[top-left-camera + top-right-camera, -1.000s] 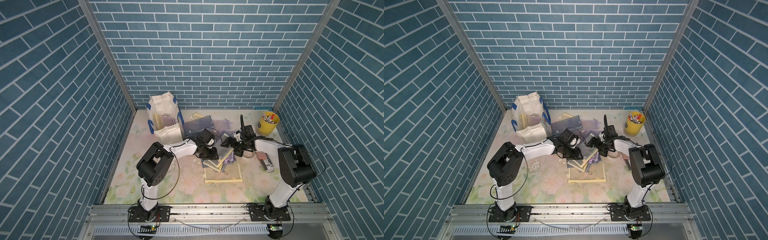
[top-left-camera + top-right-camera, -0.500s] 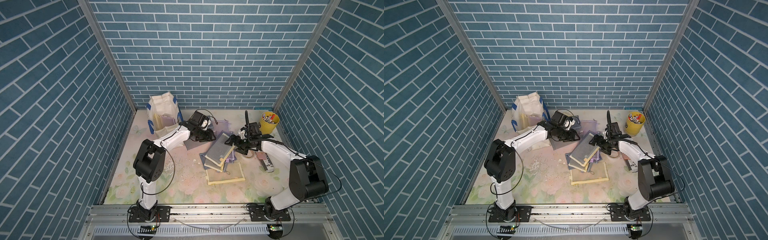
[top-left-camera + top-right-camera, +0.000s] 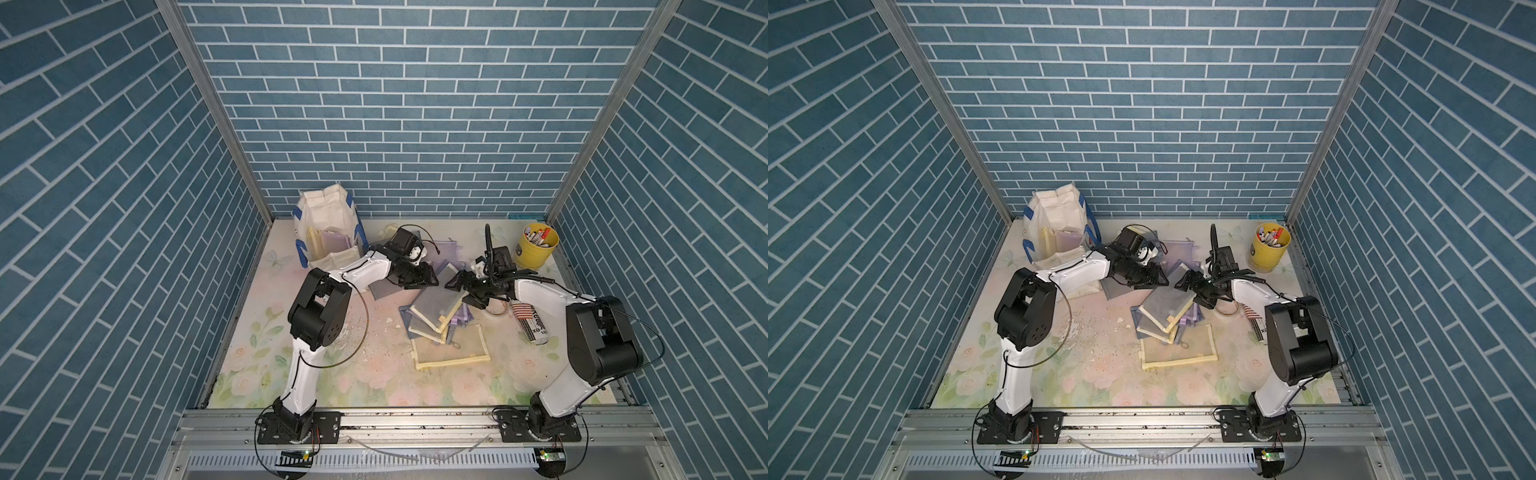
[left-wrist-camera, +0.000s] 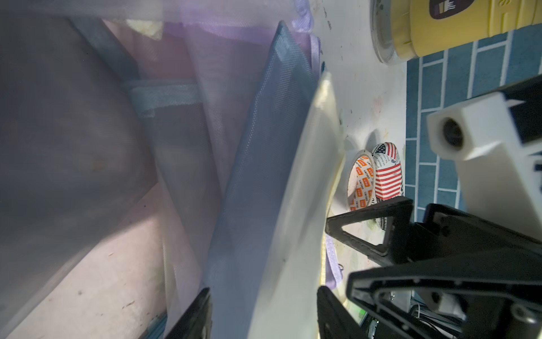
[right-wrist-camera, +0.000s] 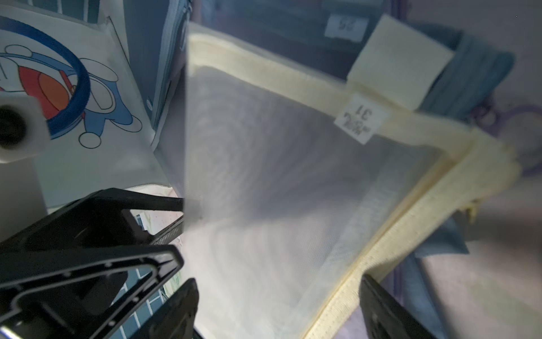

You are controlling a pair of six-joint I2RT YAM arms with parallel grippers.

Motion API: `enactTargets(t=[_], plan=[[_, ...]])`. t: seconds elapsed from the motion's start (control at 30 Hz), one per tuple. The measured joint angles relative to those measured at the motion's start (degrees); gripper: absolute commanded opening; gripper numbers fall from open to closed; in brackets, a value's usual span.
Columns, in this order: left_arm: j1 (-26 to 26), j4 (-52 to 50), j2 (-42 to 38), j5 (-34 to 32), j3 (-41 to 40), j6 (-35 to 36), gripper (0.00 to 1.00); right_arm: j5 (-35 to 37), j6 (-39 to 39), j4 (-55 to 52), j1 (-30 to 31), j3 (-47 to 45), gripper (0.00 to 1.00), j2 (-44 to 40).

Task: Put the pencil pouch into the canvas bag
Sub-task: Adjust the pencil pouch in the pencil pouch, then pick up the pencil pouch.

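Blue-brick walls enclose a floral counter (image 3: 332, 374). The grey mesh, cream-edged pencil pouch (image 3: 436, 305) tops the central pile, its long axis running frontward from both tools. The left tool (image 3: 422, 280) is half-open and the right tool (image 3: 459, 291) wide; both straddle the pouch, and neither is visibly clamped. The off-white canvas bag (image 3: 322, 205) stands rear-left, nearer the left arm.

I stood in a robot test cell, no one's home or office. Blue brick-patterned wall panels (image 3: 407, 104) boxed me in on three sides, joined at the far corners by bare aluminium posts (image 3: 218, 116). My left arm (image 3: 365, 270) and right arm (image 3: 540, 291) were bolted on black plates to an aluminium rail (image 3: 415, 419) along the near edge of the table (image 3: 374, 374). Below the rail ran a slotted cable duct (image 3: 415, 457) and a small board with a green light (image 3: 305, 456). A flowered sheet (image 3: 257, 332) covered the table, with props staged on it: a canvas bag (image 3: 328, 208), mesh pouches (image 3: 436, 305) and a yellow pen bucket (image 3: 536, 255).
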Motion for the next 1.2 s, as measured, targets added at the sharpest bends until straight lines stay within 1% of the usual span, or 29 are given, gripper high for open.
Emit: enactTargets(t=[0.17,0.3,0.4,0.53,0.67,0.77,0.87,1.03,1.2], plan=[[-0.92,0.57,0.42,0.63,-0.07,-0.48,0.53,-0.72,0.13,1.57,0.0,-0.24,0.82,0.61],[-1.92,1.79,0.42,0.76,-1.11,-0.94,0.45,-1.16,0.15,2.8,0.0,-0.61,0.81,1.18],[-2.71,1.99,0.42,0.74,-1.88,-1.14,0.3,-1.31,0.17,3.56,0.0,-0.96,0.81,1.84],[-3.54,2.89,0.39,0.81,-2.82,-1.27,0.12,-1.49,0.15,4.09,0.0,-1.2,0.81,2.03],[-3.82,4.28,-0.48,0.96,-4.9,-1.86,0.0,-1.49,0.07,3.85,0.0,-1.2,0.82,2.01],[-3.87,4.83,-2.99,0.94,-6.97,-1.92,0.0,-1.07,-0.5,2.19,0.0,-1.2,0.83,1.36],[-3.85,4.33,-7.21,0.85,-8.0,-1.51,0.0,-0.33,-1.64,-0.44,0.0,-1.18,0.83,-0.5],[-3.82,2.69,-15.17,0.42,-7.91,-0.37,0.0,0.42,-3.19,-4.59,0.0,-0.61,0.85,-5.6],[-3.69,0.31,-18.6,-0.31,-6.54,0.22,0.0,0.72,-4.09,-7.21,0.0,1.92,0.85,-9.31]])
